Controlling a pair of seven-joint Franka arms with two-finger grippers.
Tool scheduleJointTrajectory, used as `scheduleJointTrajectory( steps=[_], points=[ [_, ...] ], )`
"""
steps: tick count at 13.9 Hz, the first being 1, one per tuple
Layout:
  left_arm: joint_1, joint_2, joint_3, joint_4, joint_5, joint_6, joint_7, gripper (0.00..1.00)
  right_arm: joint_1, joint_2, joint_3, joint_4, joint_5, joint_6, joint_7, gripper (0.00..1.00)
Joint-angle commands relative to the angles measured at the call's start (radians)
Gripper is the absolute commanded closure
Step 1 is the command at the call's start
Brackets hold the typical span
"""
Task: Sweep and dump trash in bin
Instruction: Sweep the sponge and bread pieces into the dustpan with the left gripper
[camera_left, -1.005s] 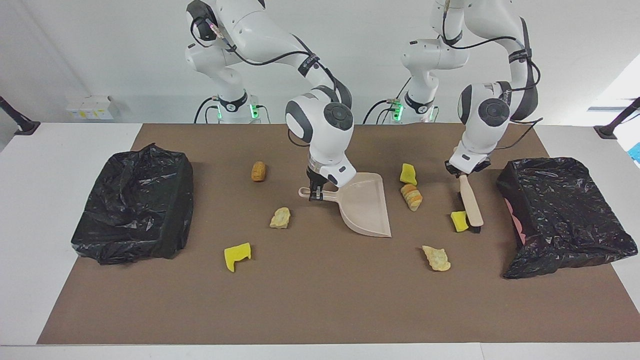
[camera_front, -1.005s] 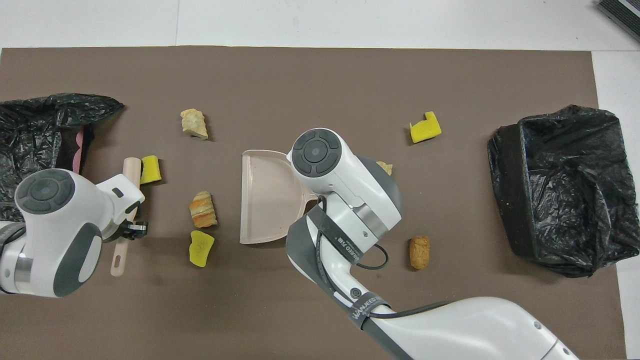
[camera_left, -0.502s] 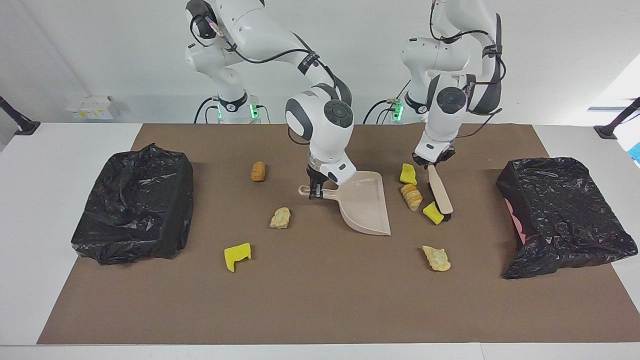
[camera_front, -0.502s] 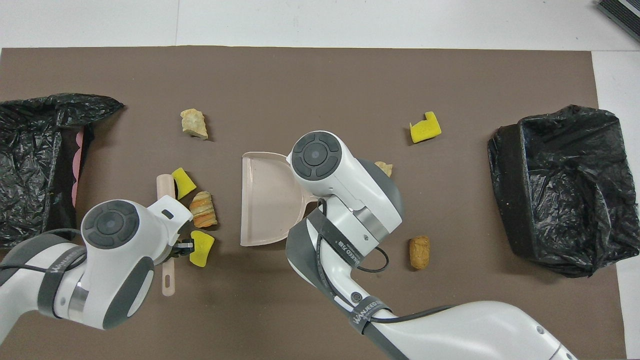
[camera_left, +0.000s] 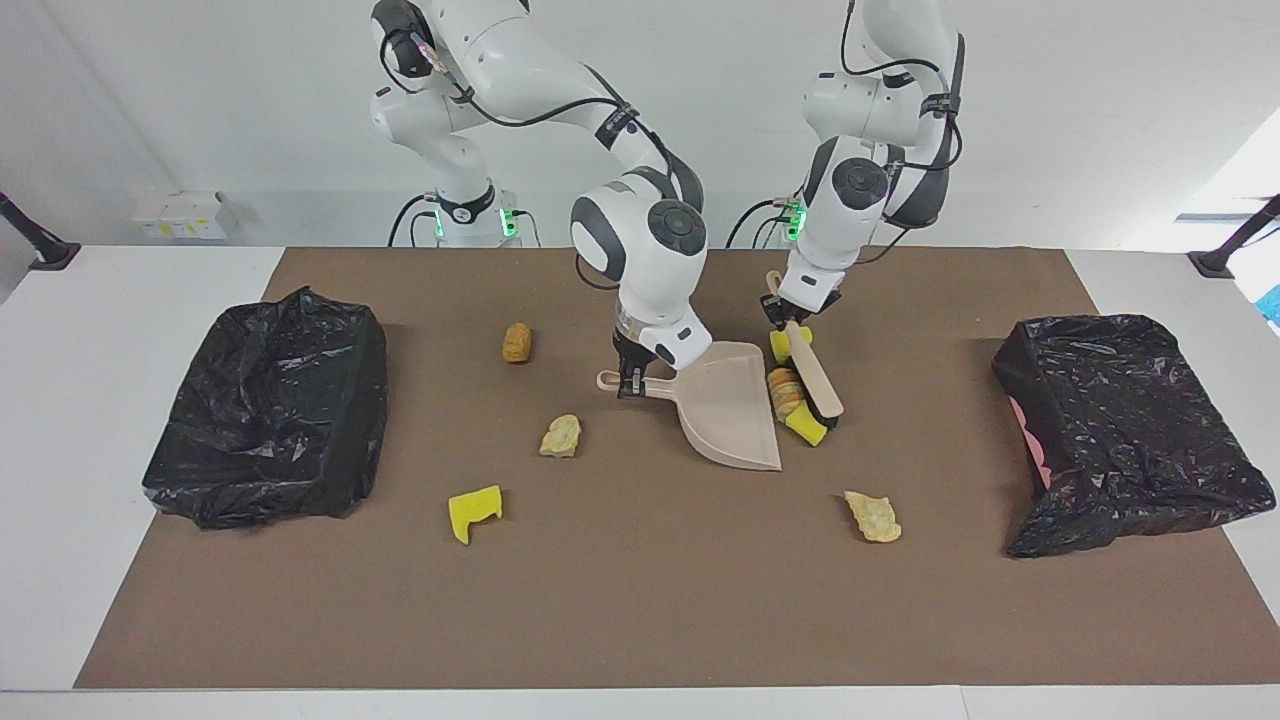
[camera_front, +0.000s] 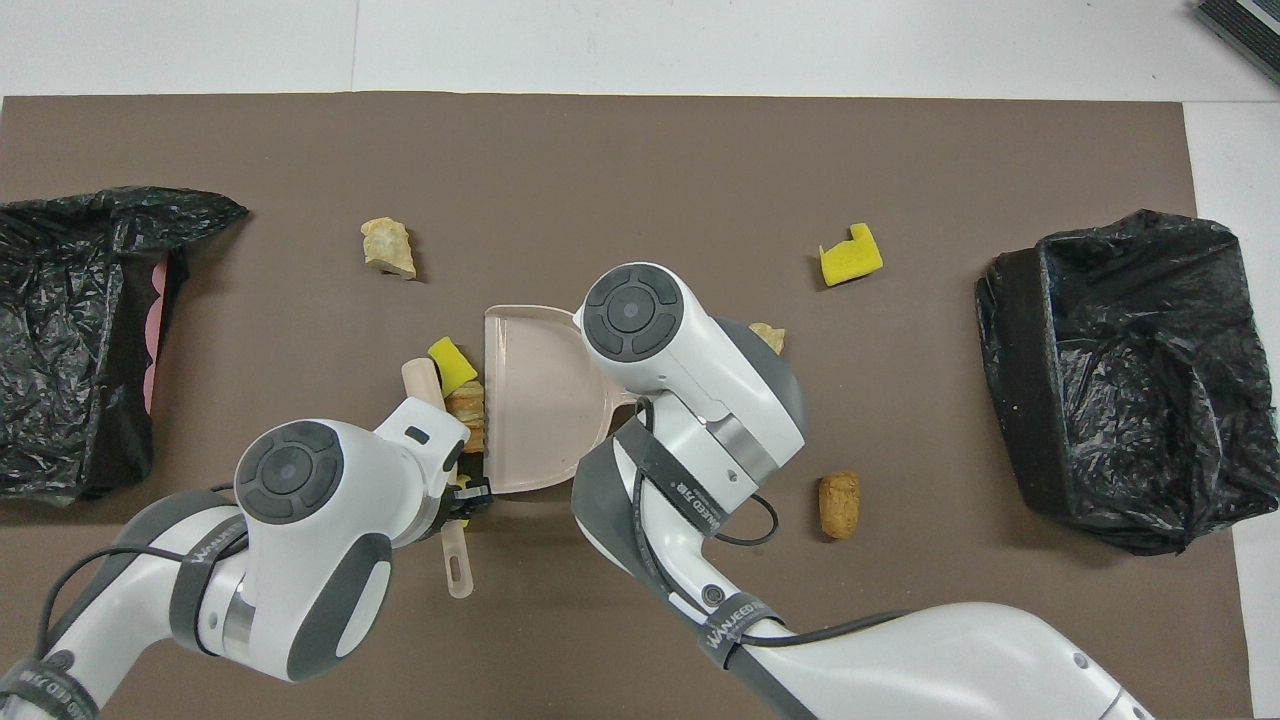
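My right gripper (camera_left: 630, 386) is shut on the handle of the beige dustpan (camera_left: 733, 410), which rests on the mat with its mouth toward the left arm's end; it also shows in the overhead view (camera_front: 530, 400). My left gripper (camera_left: 786, 318) is shut on the beige brush (camera_left: 817, 377), whose black bristles press trash against the dustpan's mouth: a yellow sponge chunk (camera_left: 806, 427), a bread lump (camera_left: 785, 392) and another yellow chunk (camera_left: 779, 346). Loose trash lies apart: a tan lump (camera_left: 873, 517), a tan lump (camera_left: 561, 436), a yellow chunk (camera_left: 473, 510) and a brown roll (camera_left: 516, 342).
A bin lined with a black bag (camera_left: 265, 410) stands at the right arm's end of the brown mat. Another black-bagged bin (camera_left: 1130, 430) lies at the left arm's end, with pink showing inside. The right arm's wrist hides the dustpan's handle in the overhead view.
My left gripper has swept the brush toward the dustpan, pushing a yellow chunk into the bread lump and the other yellow chunk, up to the pan's mouth. The right arm and dustpan stayed still.
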Motion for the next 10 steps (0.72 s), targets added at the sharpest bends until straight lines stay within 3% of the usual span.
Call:
scheduleJointTrajectory(
  steps=[1,4,8,10],
  points=[
    [-0.064,0.103,0.011,0.113,-0.069,0.03,0.005,1.0,-0.012,-0.029,0.013,-0.033,0.001,0.004,0.009,1.0],
    [-0.124,0.137,0.014,0.219,-0.085,-0.007,0.005,1.0,-0.012,-0.027,0.011,-0.03,0.0,-0.001,0.009,1.0],
    [-0.069,0.128,0.025,0.29,-0.063,-0.109,0.003,1.0,-0.014,-0.027,0.011,-0.024,-0.002,-0.015,0.009,1.0],
    [-0.013,0.143,0.023,0.334,0.027,-0.145,0.009,1.0,-0.014,-0.027,0.01,-0.024,-0.003,-0.015,0.009,1.0]
  ],
)
